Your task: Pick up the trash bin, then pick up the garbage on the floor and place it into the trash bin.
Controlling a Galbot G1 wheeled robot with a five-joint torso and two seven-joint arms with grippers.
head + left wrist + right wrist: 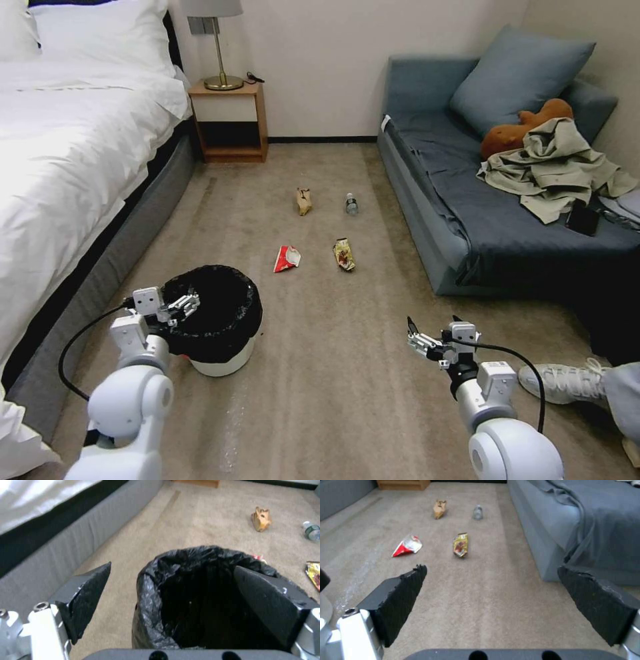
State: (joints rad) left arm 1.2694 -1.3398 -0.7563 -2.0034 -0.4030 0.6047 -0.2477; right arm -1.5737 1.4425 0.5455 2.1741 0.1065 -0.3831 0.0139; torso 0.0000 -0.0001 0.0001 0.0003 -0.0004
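Left tool (181, 307) spread apart, held above trash bin (220, 333) on carpet. Right tool (421, 340) also apart, empty, high over floor; 4 garbage pieces (287, 258) ahead, well apart.

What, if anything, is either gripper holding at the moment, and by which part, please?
Nothing is held. The left gripper is open, its fingers above the trash bin without closing. The right gripper is open over bare carpet.
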